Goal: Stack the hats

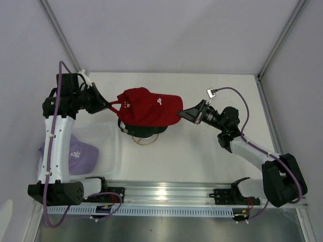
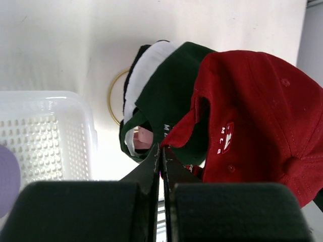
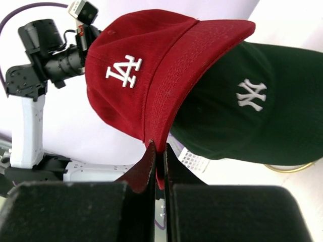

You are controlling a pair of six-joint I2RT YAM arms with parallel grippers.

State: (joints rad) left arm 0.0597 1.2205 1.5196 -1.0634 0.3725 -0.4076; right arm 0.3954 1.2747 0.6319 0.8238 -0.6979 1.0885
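White table (image 1: 202,151) carries the gold stand (image 2: 109,101); over it hangs the red hat (image 1: 149,106), which we judge soft and light (only its brim stiff). Left fingers (image 2: 149,169) pinch its back edge and right fingers (image 3: 144,169) its brim, both sound holds.

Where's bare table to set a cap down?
Bare white table between the stacked fabric caps and the near metal rail, and right-rear by the back wall. Left is crowded: white mesh plastic basket holding a lavender fabric cap.
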